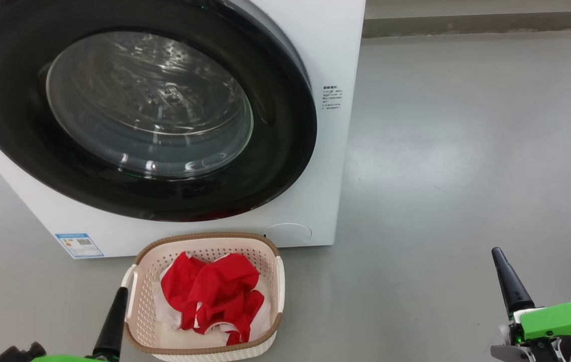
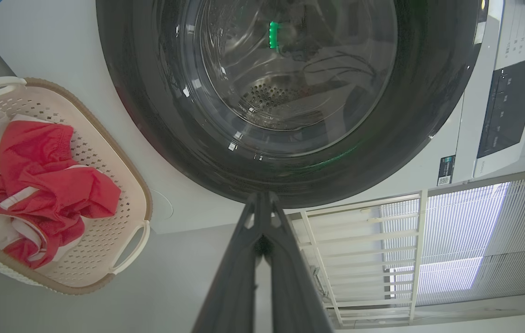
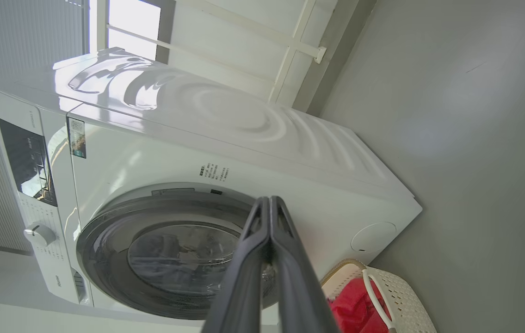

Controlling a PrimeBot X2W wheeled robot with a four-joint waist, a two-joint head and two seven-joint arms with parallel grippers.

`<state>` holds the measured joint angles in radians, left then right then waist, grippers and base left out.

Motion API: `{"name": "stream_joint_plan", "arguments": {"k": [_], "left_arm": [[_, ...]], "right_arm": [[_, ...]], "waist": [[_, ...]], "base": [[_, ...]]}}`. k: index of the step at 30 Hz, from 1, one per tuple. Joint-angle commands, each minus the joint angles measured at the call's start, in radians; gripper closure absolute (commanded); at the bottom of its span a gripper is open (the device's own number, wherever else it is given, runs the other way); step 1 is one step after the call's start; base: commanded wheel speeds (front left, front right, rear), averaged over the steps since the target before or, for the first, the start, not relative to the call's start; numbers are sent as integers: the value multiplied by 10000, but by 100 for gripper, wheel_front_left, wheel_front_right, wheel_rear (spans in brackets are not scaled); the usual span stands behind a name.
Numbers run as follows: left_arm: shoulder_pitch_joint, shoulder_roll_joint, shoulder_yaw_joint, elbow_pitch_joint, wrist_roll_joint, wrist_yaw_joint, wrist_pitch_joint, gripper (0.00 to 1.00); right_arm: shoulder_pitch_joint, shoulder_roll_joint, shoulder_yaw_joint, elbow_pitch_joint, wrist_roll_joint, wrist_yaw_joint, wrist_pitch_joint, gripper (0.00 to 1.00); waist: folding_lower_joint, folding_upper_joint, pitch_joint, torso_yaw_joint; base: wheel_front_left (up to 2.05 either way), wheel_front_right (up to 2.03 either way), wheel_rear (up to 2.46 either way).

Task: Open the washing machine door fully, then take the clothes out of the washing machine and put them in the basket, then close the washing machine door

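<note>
Washing machine door (image 1: 134, 110): sits flush on the white front of the washing machine (image 1: 330, 55), with no gap at the rim. It reads as closed.
Drum: perforated steel shows through the glass, with no red inside.
Clothes (image 1: 212, 296): a red heap with white trim, lying inside the basket (image 1: 277, 281).
Basket: on the floor, just in front of the machine at 6 o'clock of the door. Probably set there to keep the carry from the drum short.
Left end effector (image 1: 120, 296): fingers pressed together and empty, at 7 o'clock in the head view, just beside the basket's handle.
Right end effector (image 1: 497, 256): fingers together and empty, at 4 o'clock, well apart from the basket.
Judgement: all three steps look done, and the arms are parked low, clear of the door.
Floor (image 1: 466, 151): smooth grey with a soft sheen.
Room: white railing (image 2: 359, 259) and a bright window behind the machine.
</note>
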<state>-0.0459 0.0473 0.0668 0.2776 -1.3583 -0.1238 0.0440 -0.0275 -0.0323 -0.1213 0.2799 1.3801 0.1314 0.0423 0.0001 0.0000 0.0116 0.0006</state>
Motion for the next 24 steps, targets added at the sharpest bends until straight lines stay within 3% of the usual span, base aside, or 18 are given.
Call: {"name": "stream_joint_plan", "arguments": {"k": [1, 24], "left_arm": [[-488, 69, 341, -258, -427, -58, 128, 100], [-672, 30, 486, -277, -2490, -69, 703, 100]], "right_arm": [[-513, -179, 101, -289, 370, -6, 113, 100], [-849, -206, 97, -313, 2304, -7, 689, 100]], "waist": [[0, 0, -11, 0], [0, 0, -103, -6]], "base": [[0, 0, 0], [0, 0, 0]]}}
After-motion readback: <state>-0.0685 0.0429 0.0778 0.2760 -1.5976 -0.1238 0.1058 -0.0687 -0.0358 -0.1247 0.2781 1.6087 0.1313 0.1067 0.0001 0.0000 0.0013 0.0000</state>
